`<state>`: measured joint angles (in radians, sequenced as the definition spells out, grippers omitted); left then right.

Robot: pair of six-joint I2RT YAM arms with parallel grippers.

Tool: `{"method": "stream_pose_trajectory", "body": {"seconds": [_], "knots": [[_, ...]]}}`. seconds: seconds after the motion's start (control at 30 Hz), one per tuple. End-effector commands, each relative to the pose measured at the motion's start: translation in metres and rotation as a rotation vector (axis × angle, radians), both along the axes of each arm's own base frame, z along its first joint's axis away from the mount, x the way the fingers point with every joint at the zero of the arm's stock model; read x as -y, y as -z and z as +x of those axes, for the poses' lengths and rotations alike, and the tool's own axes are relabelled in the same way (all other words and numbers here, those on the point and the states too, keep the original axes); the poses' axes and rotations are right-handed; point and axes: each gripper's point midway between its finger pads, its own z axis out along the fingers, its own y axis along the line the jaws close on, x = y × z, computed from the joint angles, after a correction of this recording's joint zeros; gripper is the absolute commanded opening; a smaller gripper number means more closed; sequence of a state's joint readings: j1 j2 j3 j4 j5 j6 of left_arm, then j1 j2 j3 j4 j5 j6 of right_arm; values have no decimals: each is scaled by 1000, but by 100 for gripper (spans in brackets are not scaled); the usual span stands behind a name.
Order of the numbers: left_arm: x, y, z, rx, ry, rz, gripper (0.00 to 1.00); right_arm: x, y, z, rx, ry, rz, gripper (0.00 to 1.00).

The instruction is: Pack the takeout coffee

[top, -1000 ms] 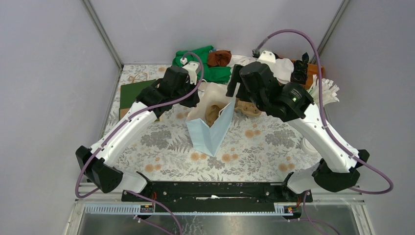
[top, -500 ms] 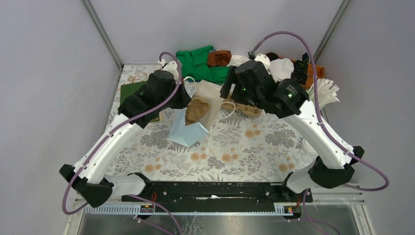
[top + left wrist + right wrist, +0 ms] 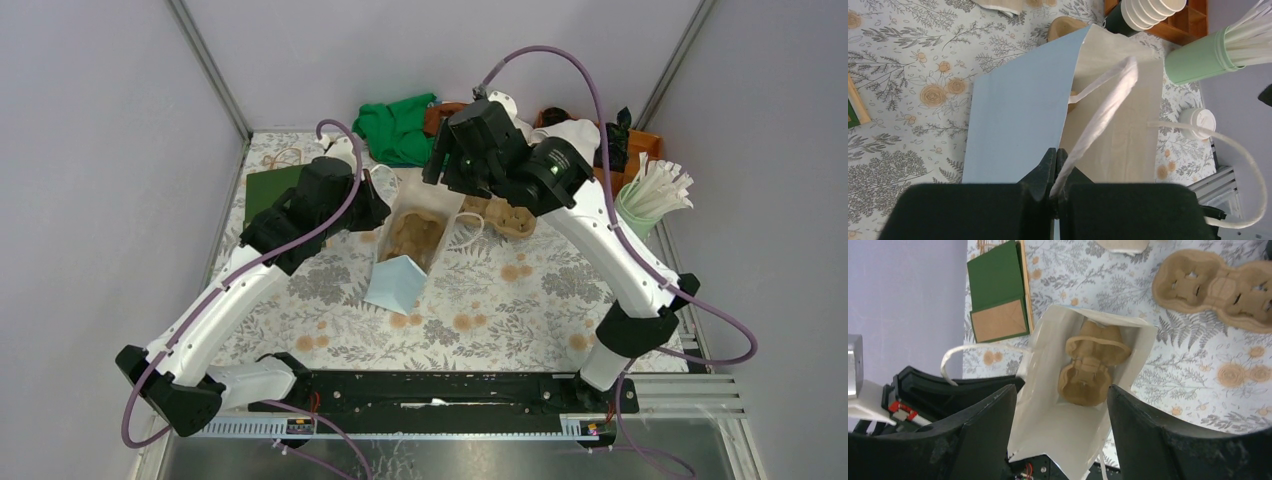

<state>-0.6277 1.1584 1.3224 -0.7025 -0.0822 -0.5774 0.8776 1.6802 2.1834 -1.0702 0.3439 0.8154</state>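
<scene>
My left pincer (image 3: pixel 1054 169) is pressed together on one white twisted handle (image 3: pixel 1108 95) of the pale blue paper bag (image 3: pixel 1013 125), whose mouth gapes open. My right pincer (image 3: pixel 1060 390) is spread wide and hangs over that mouth with nothing between its fingers. Inside the bag lies a brown pulp tray (image 3: pixel 1090 365). A second pulp tray (image 3: pixel 1218 285) sits on the desk (image 3: pixel 1198 365) just right of the bag. A low stack of white cup lids stands on the desk outside the bag, to its right and toward the near edge, nearer than the green straw holder (image 3: pixel 1198 55)
</scene>
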Motion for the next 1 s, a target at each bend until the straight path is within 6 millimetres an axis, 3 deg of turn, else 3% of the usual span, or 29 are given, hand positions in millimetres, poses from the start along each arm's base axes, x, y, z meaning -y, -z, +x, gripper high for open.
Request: {"method": "stream_pose_trajectory", "body": {"seconds": [0.0, 0.13, 0.2, 0.4, 0.47, 0.6, 0.83, 0.97], "knots": [[7, -34, 14, 93, -46, -107, 0, 17, 1, 25, 56, 67, -116, 74], [17, -35, 15, 80, -39, -180, 0, 30, 15, 53, -30, -29, -71, 71], [25, -35, 13, 67, -19, -227, 0, 30, 16, 59, -57, -125, -12, 64], [53, -31, 19, -43, 8, -395, 0, 25, -30, 62, 26, -155, 81, 38], [60, -39, 25, -73, 9, -454, 0, 18, -32, 61, 11, -173, 114, 32], [60, -30, 42, -148, -79, -517, 0, 1, -5, 53, -128, -218, 143, 2], [60, -8, 58, -223, -155, -613, 0, 4, 38, 55, -216, -210, 47, 0], [57, -13, 57, -228, -177, -627, 0, -9, 51, 60, -258, -168, 44, 0]]}}
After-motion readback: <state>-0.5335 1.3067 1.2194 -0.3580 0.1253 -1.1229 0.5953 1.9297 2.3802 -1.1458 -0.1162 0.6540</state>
